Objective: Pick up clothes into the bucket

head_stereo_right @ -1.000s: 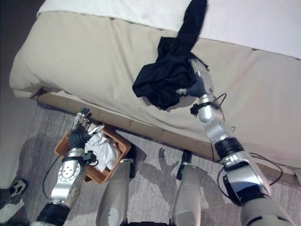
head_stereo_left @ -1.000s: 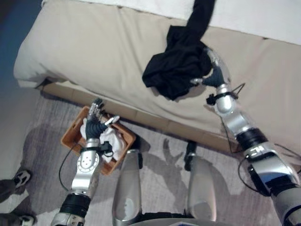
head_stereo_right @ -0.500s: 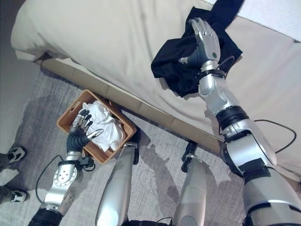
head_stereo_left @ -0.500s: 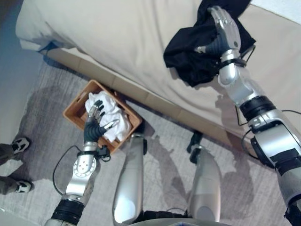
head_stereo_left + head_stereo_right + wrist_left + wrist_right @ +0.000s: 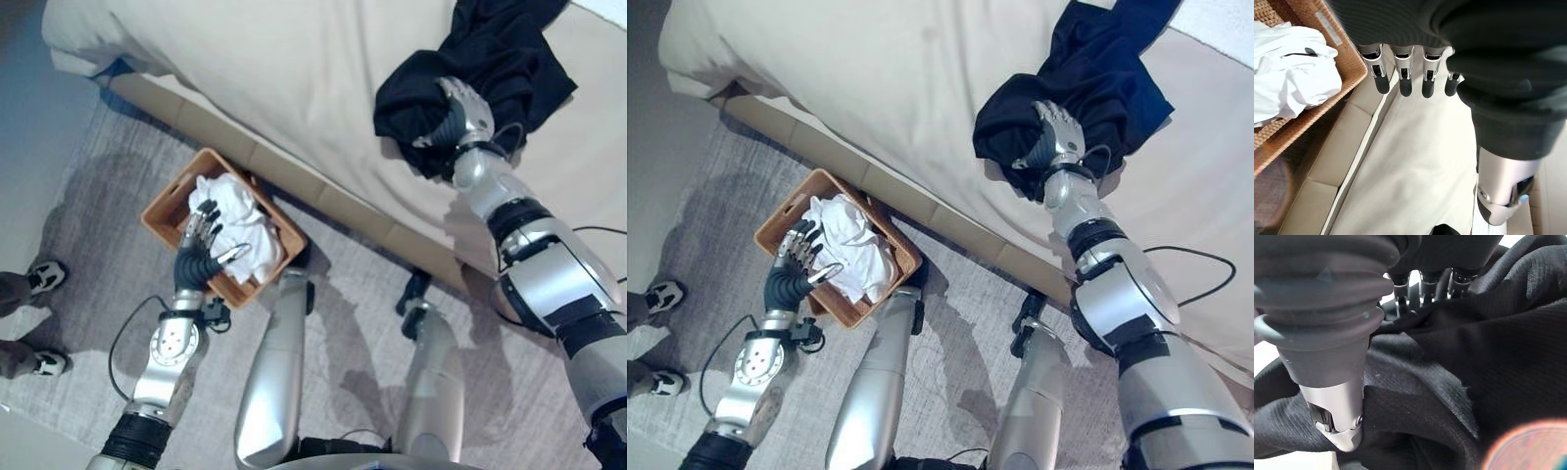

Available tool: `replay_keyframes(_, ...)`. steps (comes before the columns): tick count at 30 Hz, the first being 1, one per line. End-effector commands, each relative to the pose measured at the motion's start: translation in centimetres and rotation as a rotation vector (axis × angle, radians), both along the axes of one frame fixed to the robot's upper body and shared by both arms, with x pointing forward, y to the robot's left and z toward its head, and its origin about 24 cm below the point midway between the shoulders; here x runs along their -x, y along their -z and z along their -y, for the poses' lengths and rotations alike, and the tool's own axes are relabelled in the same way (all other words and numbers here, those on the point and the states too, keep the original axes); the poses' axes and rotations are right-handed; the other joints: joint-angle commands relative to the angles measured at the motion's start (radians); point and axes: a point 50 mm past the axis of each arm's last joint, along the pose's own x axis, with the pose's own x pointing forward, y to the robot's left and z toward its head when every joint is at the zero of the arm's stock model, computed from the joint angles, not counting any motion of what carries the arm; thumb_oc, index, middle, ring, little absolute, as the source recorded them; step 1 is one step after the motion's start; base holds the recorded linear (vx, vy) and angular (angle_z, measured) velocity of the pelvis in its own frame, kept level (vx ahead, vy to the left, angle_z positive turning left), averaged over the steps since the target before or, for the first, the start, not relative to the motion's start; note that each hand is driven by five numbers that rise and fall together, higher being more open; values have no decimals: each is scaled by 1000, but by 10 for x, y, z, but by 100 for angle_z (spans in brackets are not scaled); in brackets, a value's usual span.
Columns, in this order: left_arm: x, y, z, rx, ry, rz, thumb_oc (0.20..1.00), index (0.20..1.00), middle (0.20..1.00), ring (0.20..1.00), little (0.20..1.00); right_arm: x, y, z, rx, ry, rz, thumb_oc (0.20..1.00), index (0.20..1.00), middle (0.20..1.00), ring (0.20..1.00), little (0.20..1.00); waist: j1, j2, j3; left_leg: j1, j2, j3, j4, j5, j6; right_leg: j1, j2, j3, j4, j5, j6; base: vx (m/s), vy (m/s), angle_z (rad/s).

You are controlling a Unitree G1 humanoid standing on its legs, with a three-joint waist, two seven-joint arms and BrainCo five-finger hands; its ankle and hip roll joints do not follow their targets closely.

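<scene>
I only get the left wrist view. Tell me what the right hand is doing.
Observer: The right hand is up on the bed, with its fingers spread open on a black garment.
Operator: Say whether that garment is lifted clear.
Observer: No. It lies bunched on the beige bed cover, and one end trails further up the bed.
Operator: Report anyone near the basket.
Observer: A person's shoes show on the floor to the robot's left, apart from the basket.
</scene>
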Motion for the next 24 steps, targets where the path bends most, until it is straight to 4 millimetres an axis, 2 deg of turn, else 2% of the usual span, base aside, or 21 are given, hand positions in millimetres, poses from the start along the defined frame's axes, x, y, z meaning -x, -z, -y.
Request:
replay_keyframes(1, 4, -21, 10, 45, 53, 111, 1000, 1000, 1000, 1000, 1000, 3, -23, 31, 32, 125, 7, 1000, 1000, 1000, 1000, 1000, 28, 46, -12, -7, -44, 16, -31, -10, 41, -22, 29, 15, 75, -25, 15, 0, 0, 0)
replay_keyframes(7, 2, -24, 13, 38, 69, 117, 1000, 1000, 1000, 1000, 1000, 7, -15, 49, 94, 197, -54, 1000, 1000, 1000, 1000, 1000, 35, 58, -12, 0, -48, 14, -45, -3, 40, -19, 22, 9, 73, -26, 15, -4, 2, 1)
replay_keyframes(8, 2, -23, 13, 37, 73, 114, 1000, 1000, 1000, 1000, 1000, 7, -14, 51, 108, 208, -64, 404, 404, 404, 404, 404, 34, 60, -12, 0, -48, 14, -48, -1, 39, -20, 22, 9, 73, -26, 16, -14, 8, 8)
replay_keyframes(9, 2, -23, 13, 39, 75, 113, 1000, 1000, 1000, 1000, 1000, 8, -13, 55, 114, 220, -70, 260, 260, 260, 260, 260, 34, 61, -12, 1, -49, 14, -49, 0, 39, -20, 21, 9, 73, -25, 16, -12, 0, 9)
replay_keyframes(10, 2, -24, 14, 38, 78, 114, 1000, 1000, 1000, 1000, 1000, 9, -12, 56, 117, 227, -75, 200, 200, 200, 200, 200, 35, 62, -12, 3, -49, 14, -53, 1, 39, -19, 21, 8, 71, -25, 16, -13, -4, 4)
replay_keyframes(20, -2, -21, 15, 37, 76, 100, 1000, 1000, 1000, 1000, 1000, 10, -4, 56, 49, 219, -57, 200, 200, 200, 200, 200, 28, 58, -12, 35, -44, 17, -77, 10, 38, 12, 24, 3, 52, -16, 15, 0, 0, 0)
replay_keyframes(22, -3, -21, 13, 44, 62, 105, 1000, 1000, 1000, 1000, 1000, 8, -4, 44, -36, 147, -13, 200, 200, 200, 200, 200, 18, 45, -12, 65, -36, 17, -101, 15, 36, 38, 26, 2, 26, -8, 17, -42, -2, 0)
replay_keyframes(23, -5, -23, 12, 44, 50, 115, 1000, 1000, 1000, 1000, 1000, 7, -7, 37, -103, 103, 20, 200, 200, 200, 200, 200, 12, 39, -12, 61, -33, 23, -124, 56, 39, 38, 28, -9, -1, 28, 7, 0, 0, 0)
replay_keyframes(24, -4, -22, 12, 44, 50, 110, 1000, 1000, 1000, 1000, 1000, 7, -6, 37, -103, 104, 15, 200, 200, 200, 200, 200, 12, 38, -12, 79, -33, 18, -116, 22, 33, 53, 29, -1, 10, -1, 17, -85, 4, -5)
